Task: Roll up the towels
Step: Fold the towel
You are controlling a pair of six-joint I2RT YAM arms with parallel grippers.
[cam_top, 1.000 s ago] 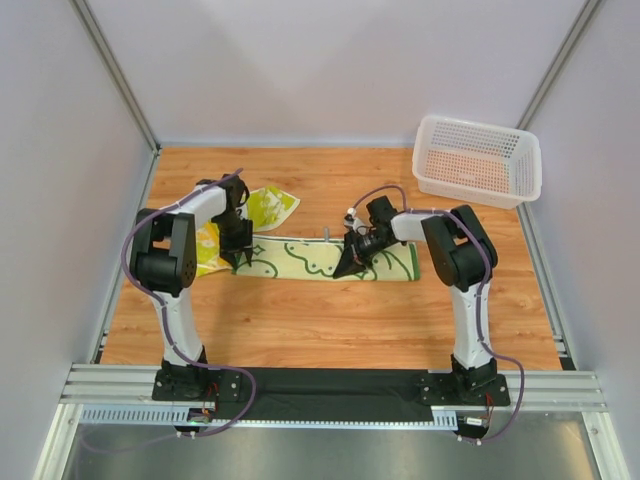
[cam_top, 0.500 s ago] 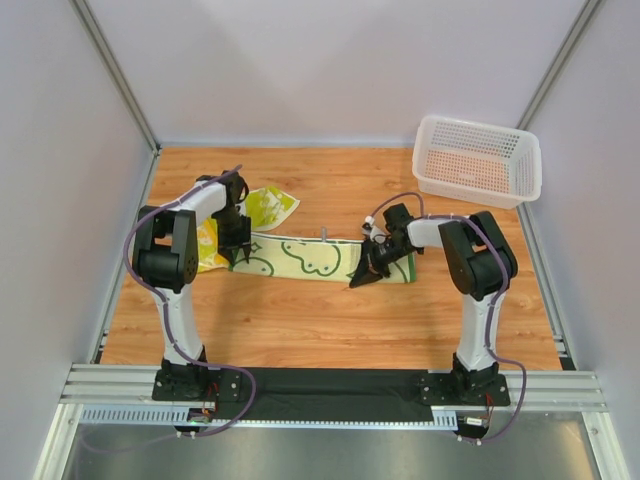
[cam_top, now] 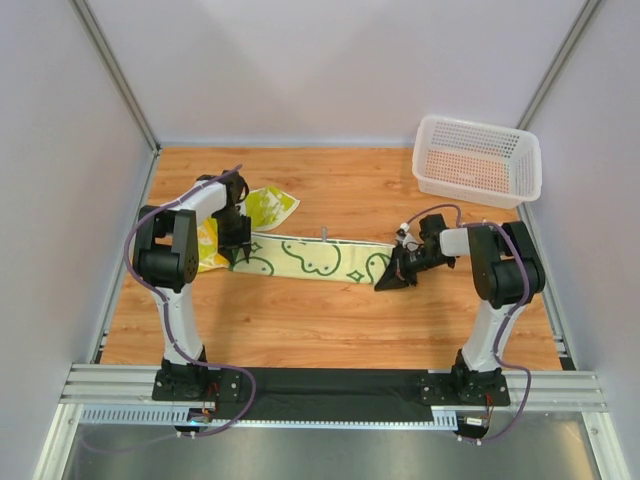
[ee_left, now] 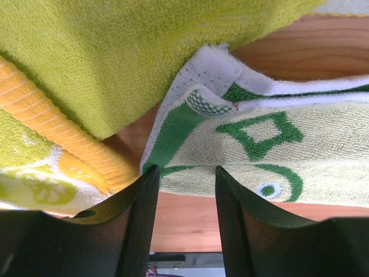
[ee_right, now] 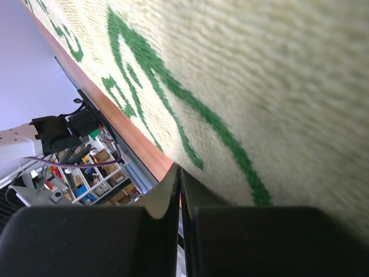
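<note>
Watching my right claw (cam_top: 392,280), I see its jaws pressed together, tips against the flat towel (cam_top: 310,258) at its 3 o'clock end. My left claw (cam_top: 238,255) stands half open over the 9 o'clock end, gripping nothing I can see; a crumpled towel (cam_top: 268,207) lies at its 1 o'clock.

We see a long towel (cam_top: 310,258), cream with dark green outlined shapes, one a four-pointed star, and a white hem with a small green check patch. The second towel (cam_top: 268,207) is lime green with an orange ribbed band. The basket (cam_top: 465,186) is white mesh, and the table (cam_top: 330,320) is orange-brown woodgrain.
</note>
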